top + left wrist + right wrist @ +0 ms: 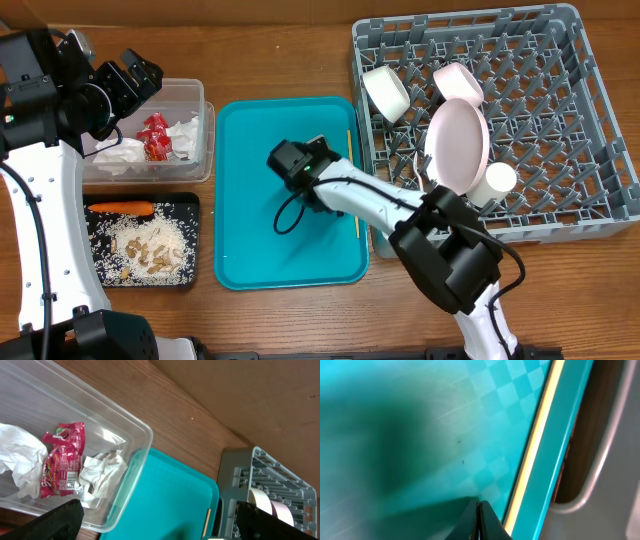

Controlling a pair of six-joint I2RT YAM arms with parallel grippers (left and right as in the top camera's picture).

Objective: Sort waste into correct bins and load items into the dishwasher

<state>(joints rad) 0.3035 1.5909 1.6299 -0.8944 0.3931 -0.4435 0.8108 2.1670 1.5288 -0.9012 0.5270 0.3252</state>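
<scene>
My right gripper (pixel 479 512) is shut and empty, its tips down on the teal tray (pixel 260 240) just left of the thin wooden stick (pixel 536 445). That stick (pixel 352 150) lies along the tray's right rim. My left gripper (pixel 160 527) hangs open and empty above the far edge of the clear tub (pixel 200 100). The tub holds the red wrapper (pixel 62 462) and white napkins (pixel 102 472). A carrot (pixel 120 208) and rice scraps (pixel 150 245) lie in the black tray (pixel 193 240). The grey rack (pixel 590 130) holds a white bowl (pixel 385 92), pink bowl (pixel 458 80), pink plate (pixel 458 143) and white cup (pixel 495 183).
The right arm (pixel 380 205) stretches from the front right across the teal tray's right side and the rack's near left corner. A black cable (pixel 288 215) loops down from it over the tray. Bare wooden table (pixel 290 50) lies behind the tray.
</scene>
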